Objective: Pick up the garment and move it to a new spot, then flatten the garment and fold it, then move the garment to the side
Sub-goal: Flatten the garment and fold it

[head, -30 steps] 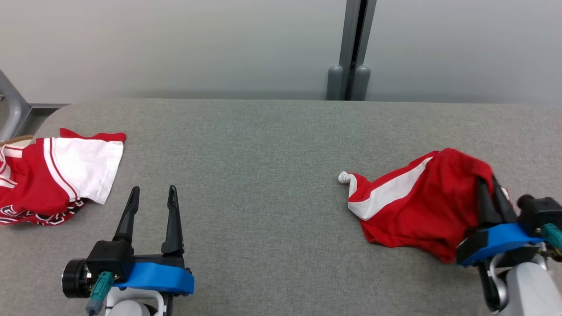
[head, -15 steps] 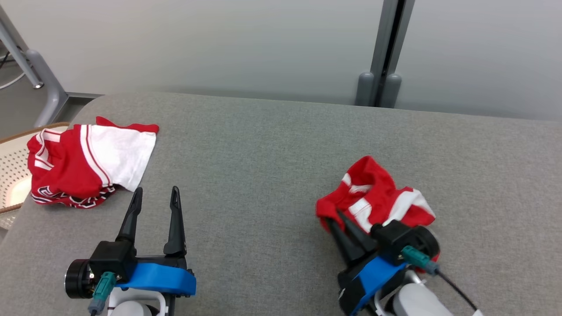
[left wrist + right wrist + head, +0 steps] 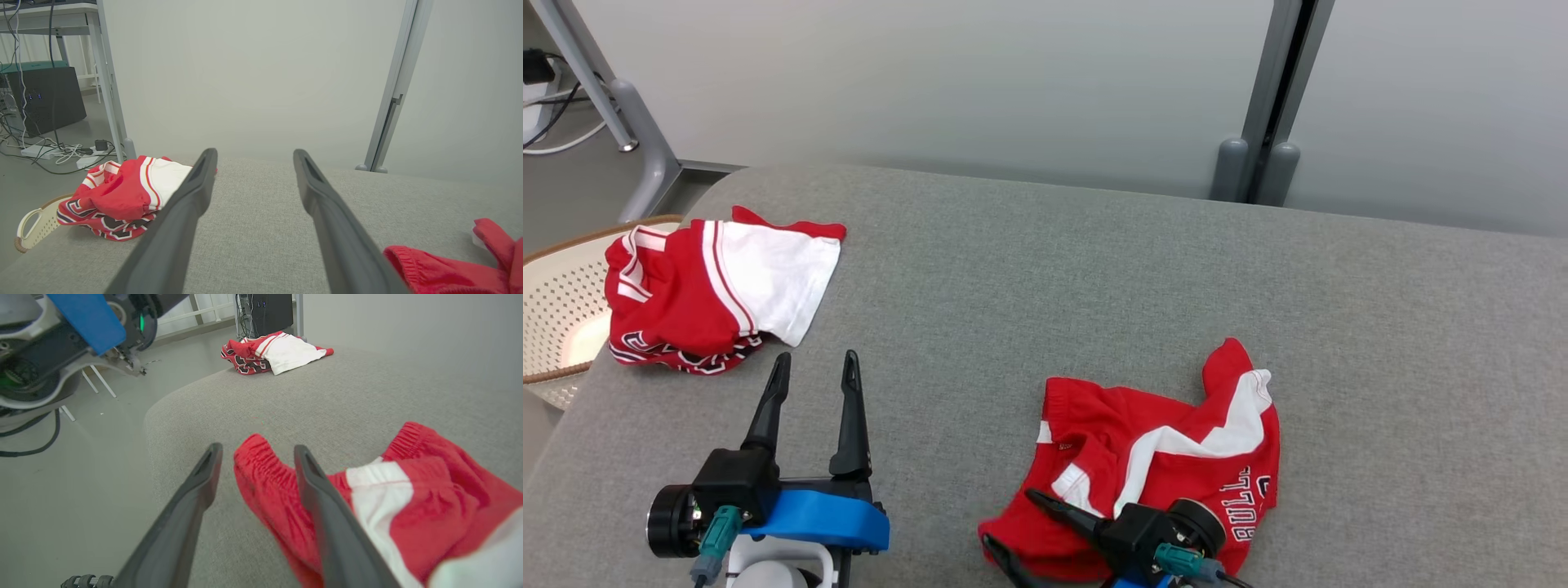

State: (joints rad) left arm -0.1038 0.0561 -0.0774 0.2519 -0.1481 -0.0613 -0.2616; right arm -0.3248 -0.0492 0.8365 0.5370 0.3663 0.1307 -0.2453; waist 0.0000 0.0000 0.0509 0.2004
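The garment (image 3: 1168, 441), red shorts with white side stripes and white lettering, lies crumpled on the grey padded table (image 3: 1045, 269) at the front centre-right. My right gripper (image 3: 1009, 517) stands open at the garment's front left corner. In the right wrist view the elastic waistband corner (image 3: 261, 465) sits between the parted fingers of the right gripper (image 3: 257, 448), loose and not pinched. My left gripper (image 3: 817, 357) is open and empty over bare table at the front left, well apart from the garment (image 3: 449, 269). In its own view the left gripper (image 3: 255, 152) points at the far wall.
A second red and white garment (image 3: 711, 286) lies folded at the table's left end. A cream perforated basket (image 3: 556, 302) stands just beyond that edge. Grey wall panels and a post (image 3: 1258, 122) back the table. Cables and a table leg (image 3: 637, 131) lie on the floor at the left.
The head camera has turned, shifting the whole picture. My right gripper carried the garment from the right toward the front centre, then opened; the garment now rests on the table. The left gripper stayed open.
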